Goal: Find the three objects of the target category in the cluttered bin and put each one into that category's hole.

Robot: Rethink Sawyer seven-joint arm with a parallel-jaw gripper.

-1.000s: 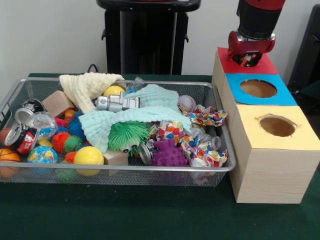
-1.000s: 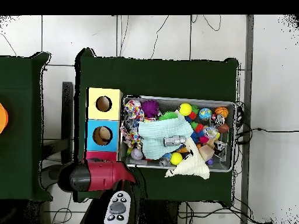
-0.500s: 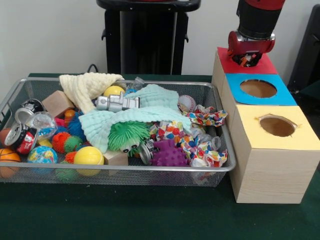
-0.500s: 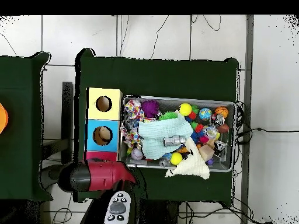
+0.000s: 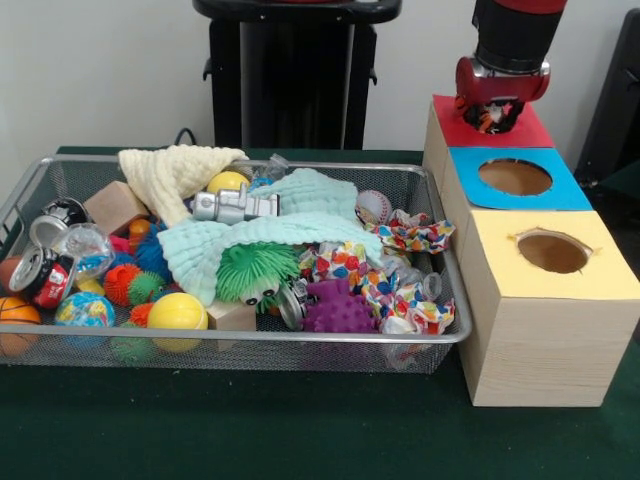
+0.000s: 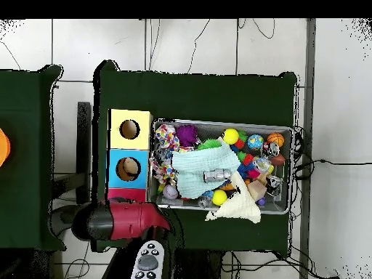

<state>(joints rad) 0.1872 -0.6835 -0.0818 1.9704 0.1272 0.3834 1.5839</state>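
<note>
**Colleague:** Where does the sort stand from your end?

**Me:** My gripper (image 5: 492,118) hangs at the upper right of the front view, directly over the red panel (image 5: 520,130) at the far end of the box row. I can make out something small, orange and dark, beneath it, but I cannot tell whether the jaws are spread or pinching anything.

**Colleague:** Anything in the holes?

**Me:** The blue hole (image 5: 515,177) and the yellow hole (image 5: 552,252) show only bare interior. The red one is hidden behind the arm.

**Colleague:** And the bin?

**Me:** The bin (image 5: 230,345), left and centre of the frame, is crowded: mint cloth (image 5: 215,245), cream cloth (image 5: 170,175), spiky balls, cans, patterned fabric. I judge most of the search is left, and I can't say which category is the target.
</note>
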